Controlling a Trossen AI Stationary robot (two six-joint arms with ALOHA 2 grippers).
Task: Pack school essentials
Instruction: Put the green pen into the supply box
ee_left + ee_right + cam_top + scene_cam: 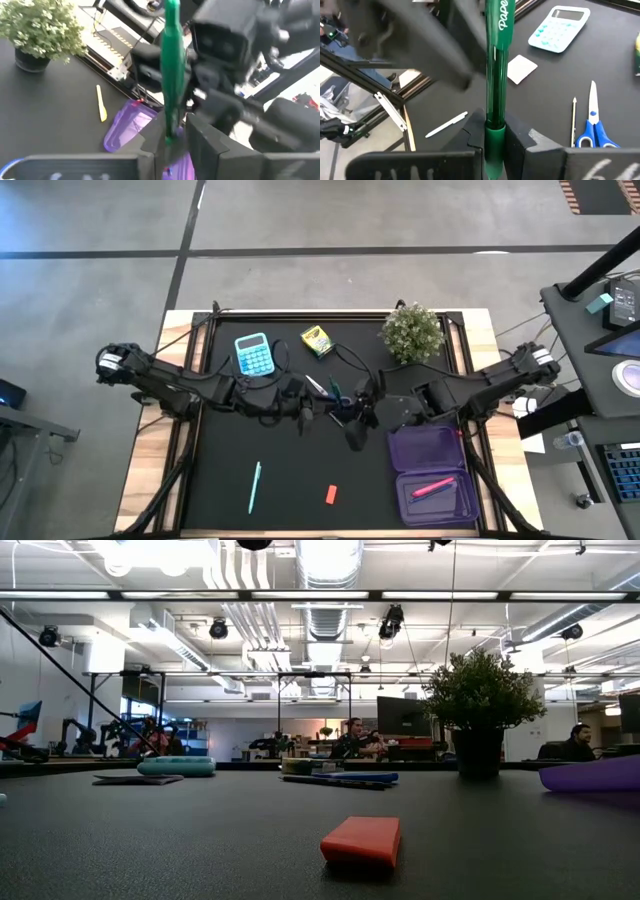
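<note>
Pen (pixel 495 75) green, clamped by right hand (pixel 494 145) | left hand (pixel 172 137) grip unclear | scissors (pixel 592 125), calc (pixel 559 28) nearby

Two dark arms are showing, built of blocky black segments joined by rounded joints. The left arm (pixel 190 388) is wearing a white band near its outer joint, and the right arm (pixel 480 388) is carrying a matching one. Thin black cables are trailing along both. Each gripper's fingers (pixel 527 145) are looking like flat, matte black slabs with bevelled edges.
</note>
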